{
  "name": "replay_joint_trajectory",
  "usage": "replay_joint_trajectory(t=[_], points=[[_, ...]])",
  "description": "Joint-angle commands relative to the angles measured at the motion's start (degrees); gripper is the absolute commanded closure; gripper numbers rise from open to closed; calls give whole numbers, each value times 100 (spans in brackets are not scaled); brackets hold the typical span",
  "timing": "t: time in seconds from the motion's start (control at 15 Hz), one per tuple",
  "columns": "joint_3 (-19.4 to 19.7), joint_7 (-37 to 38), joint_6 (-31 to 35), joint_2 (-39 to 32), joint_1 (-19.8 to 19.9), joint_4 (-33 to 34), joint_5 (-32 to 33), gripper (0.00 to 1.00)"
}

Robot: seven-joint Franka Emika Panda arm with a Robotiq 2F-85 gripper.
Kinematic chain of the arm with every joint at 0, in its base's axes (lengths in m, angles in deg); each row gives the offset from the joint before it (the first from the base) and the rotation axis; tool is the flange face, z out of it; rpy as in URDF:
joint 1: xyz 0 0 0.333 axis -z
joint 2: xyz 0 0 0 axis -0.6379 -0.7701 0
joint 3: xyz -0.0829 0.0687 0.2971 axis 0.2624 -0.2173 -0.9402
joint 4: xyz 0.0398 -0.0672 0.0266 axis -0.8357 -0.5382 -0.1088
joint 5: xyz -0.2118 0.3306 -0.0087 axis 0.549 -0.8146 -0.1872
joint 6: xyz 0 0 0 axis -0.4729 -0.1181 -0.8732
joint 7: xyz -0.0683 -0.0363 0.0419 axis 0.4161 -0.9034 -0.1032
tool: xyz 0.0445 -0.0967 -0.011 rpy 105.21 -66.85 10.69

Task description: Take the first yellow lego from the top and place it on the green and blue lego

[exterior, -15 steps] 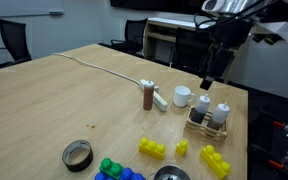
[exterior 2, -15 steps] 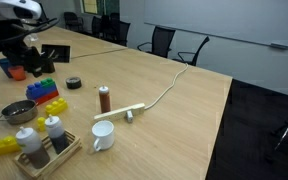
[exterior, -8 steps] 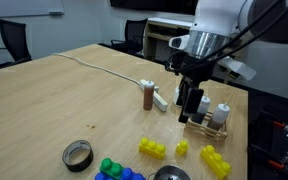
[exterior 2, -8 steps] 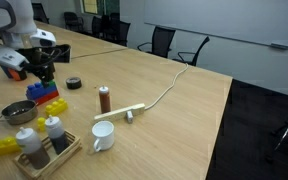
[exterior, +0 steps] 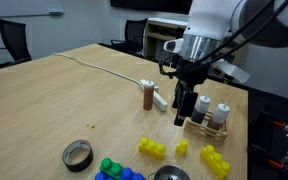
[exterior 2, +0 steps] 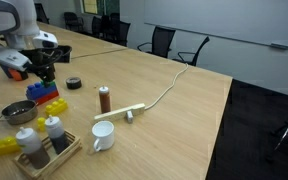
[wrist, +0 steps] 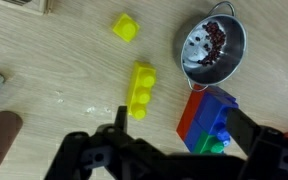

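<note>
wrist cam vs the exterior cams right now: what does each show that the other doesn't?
Wrist only: a top-down look into the metal bowl, with dark reddish bits inside.
Exterior only: the tape roll, white mug, stepped yellow brick and white cable.
Both: the first yellow lego, tiny yellow brick, green and blue lego, brown cylinder, bottle caddy and the open hand.

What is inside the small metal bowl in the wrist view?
The metal bowl holds small dark reddish pieces, too small to identify. The bowl's bottom beneath them is only partly covered.
</note>
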Motion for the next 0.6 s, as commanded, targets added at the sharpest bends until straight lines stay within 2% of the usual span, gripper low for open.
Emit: replay_joint_trajectory(t=[0.0,0.53], points=[[-145,-24,-24,-242,102,171,60,0],[-19,466,240,-1446,-210,877,1399,0]])
